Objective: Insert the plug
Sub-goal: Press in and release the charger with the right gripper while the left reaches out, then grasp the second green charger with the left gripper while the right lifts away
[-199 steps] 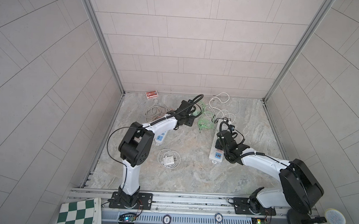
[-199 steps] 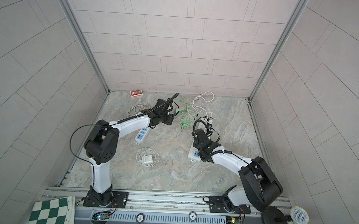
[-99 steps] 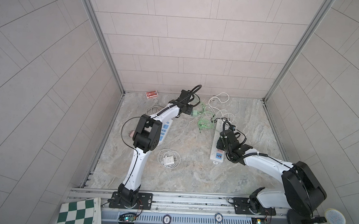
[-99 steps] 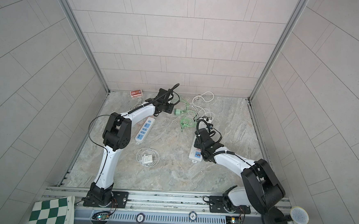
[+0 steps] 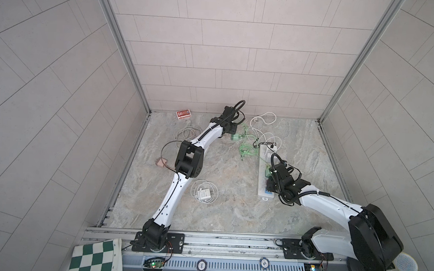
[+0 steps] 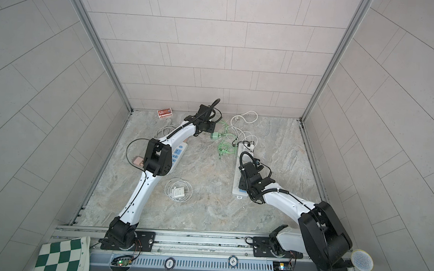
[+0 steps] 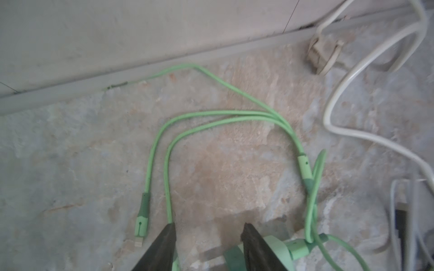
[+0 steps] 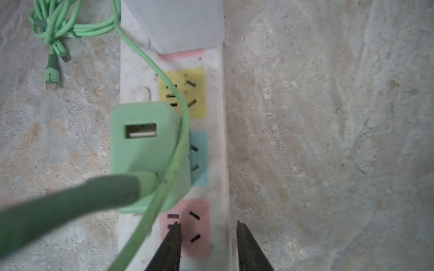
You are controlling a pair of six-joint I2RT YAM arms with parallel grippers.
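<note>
**While the seated plug (image 8: 145,152) is sitting in the strip (image 8: 217,112), the loose plug (image 7: 272,251) is lying by the left gripper (image 7: 209,225)**

Although its fingers are reaching over the strip, the right gripper (image 8: 207,225) is gripping nothing. Its jaws are standing apart, one fingertip over the slots of the pink socket (image 8: 202,211) and the other past the strip's edge, above the floor. Just beyond them, the seated plug is covering most of the blue socket (image 8: 199,140), its USB port facing the wrist camera. A green cable (image 8: 145,56) is draping over this plug and across the yellow socket (image 8: 197,77).

Near the back wall, the left gripper is also keeping its jaws spread, with nothing pinched. The loose plug is lying on the floor just beside one finger, its prong end reaching into the gap. Whether that finger is touching it cannot be told. More green cable is looping across the floor ahead of the jaws, and a white cord (image 7: 352,131) is curving nearby. In both top views the loose plug is lying well apart from the strip.
</note>
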